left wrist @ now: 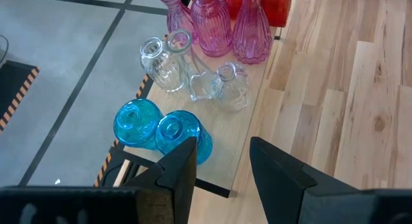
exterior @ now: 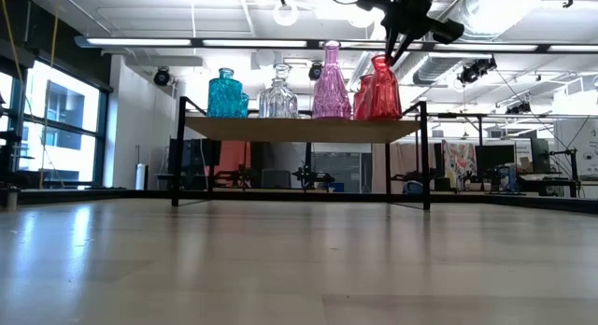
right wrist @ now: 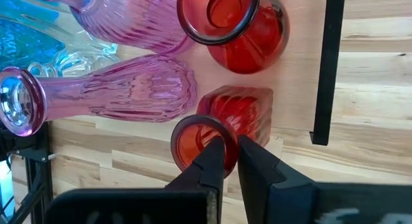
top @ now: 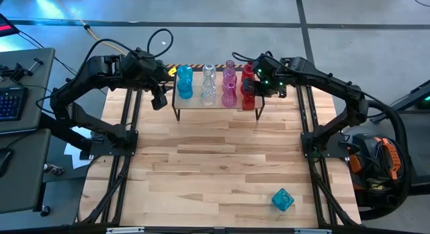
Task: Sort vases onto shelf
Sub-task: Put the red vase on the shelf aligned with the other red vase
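Observation:
The shelf [top: 216, 107] stands at the table's far middle. On it, from left to right, stand blue vases [top: 184, 83], clear vases [top: 209, 86], pink vases [top: 230, 86] and red vases [top: 249, 93]. My right gripper [right wrist: 228, 153] is above the shelf's right end, shut on the mouth of a faceted red vase [right wrist: 235, 111]. A round red vase [right wrist: 241, 31] stands beside that vase. My left gripper [left wrist: 222, 166] hovers open off the shelf's left end, near the blue vases [left wrist: 161, 127], and touches nothing. One teal vase [top: 283, 199] lies on the table near its near right corner. My right gripper has the faceted red vase by the rim of its mouth [right wrist: 222, 129]. The rim is pinched with one finger [right wrist: 209, 161] inside the mouth and the other [right wrist: 254, 163] outside. The fingers slant steeply down from above. The vase stands upright on the shelf's right end [exterior: 383, 87].
The pink vases [right wrist: 129, 89] stand close against the held red vase. The shelf's black frame bar [right wrist: 328, 69] runs just beyond the red vases. Bare wooden table [top: 215, 167] spreads in front of the shelf. A desk with a keyboard [top: 10, 103] stands at the left.

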Motion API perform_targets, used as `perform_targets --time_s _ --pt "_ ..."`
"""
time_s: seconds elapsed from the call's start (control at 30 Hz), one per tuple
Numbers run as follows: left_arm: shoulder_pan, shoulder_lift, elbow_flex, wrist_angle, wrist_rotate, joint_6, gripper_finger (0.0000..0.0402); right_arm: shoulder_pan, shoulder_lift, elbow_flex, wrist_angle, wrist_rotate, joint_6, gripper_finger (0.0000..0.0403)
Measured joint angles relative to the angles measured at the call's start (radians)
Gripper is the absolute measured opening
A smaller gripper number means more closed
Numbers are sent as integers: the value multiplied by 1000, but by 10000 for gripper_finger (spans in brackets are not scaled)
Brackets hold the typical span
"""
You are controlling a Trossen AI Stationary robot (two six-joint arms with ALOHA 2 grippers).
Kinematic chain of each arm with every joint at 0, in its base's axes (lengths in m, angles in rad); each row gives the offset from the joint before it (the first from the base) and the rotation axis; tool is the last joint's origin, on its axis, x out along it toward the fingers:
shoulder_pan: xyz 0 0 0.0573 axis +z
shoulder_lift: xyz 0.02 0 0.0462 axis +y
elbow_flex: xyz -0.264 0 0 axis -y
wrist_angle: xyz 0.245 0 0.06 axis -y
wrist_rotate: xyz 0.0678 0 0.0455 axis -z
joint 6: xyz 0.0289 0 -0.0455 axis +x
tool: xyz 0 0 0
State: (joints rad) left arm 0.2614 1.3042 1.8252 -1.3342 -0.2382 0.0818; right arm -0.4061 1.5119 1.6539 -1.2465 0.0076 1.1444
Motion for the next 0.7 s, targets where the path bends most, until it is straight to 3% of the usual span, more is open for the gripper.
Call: perform_targets --time_s 0.7 --pt "0 0 0 0 0 0 136 -27 8 0 17 6 -63 23"
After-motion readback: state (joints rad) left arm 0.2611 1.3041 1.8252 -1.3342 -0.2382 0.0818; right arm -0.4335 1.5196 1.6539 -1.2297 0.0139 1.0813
